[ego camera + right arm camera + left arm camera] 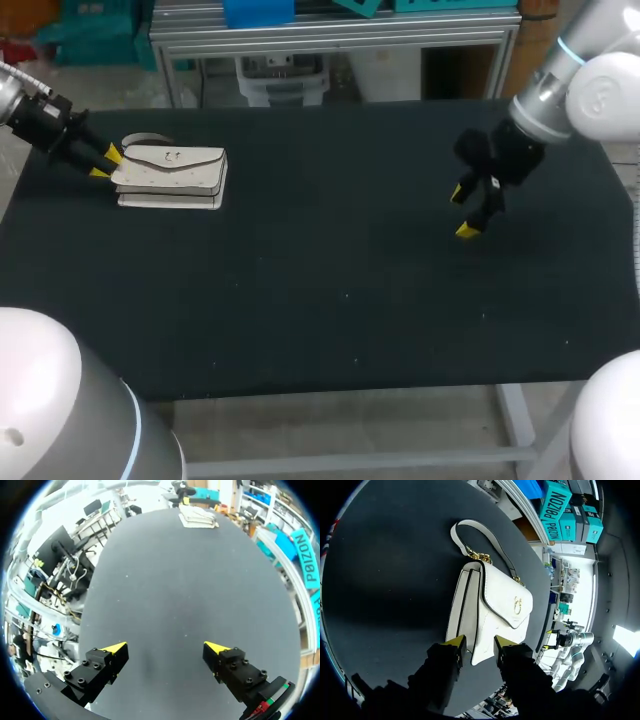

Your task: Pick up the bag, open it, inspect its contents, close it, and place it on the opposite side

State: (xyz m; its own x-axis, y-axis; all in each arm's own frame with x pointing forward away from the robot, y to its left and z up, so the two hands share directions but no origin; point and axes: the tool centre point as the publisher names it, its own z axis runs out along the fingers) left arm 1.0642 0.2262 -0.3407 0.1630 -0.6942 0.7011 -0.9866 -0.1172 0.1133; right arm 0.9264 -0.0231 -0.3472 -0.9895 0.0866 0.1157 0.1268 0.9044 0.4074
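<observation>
"Which step is this?"

"The pick-up, I'd say. The white bag [172,175] lies flat at the left of the table [320,300], and the left gripper [104,163] is parted around its end, not yet pinching. Next it must close and lift."

"The other?"

"The right gripper [462,212] hangs wide open and empty, well apart."

Dark matte table top [330,290] on a pale metal frame [512,412]. Lying directly on it, near the far left corner, one white flap handbag [172,176], flat on its back, flap side up. Short white strap [470,530] resting curved on the surface just beyond the body, joined by gold links.
</observation>
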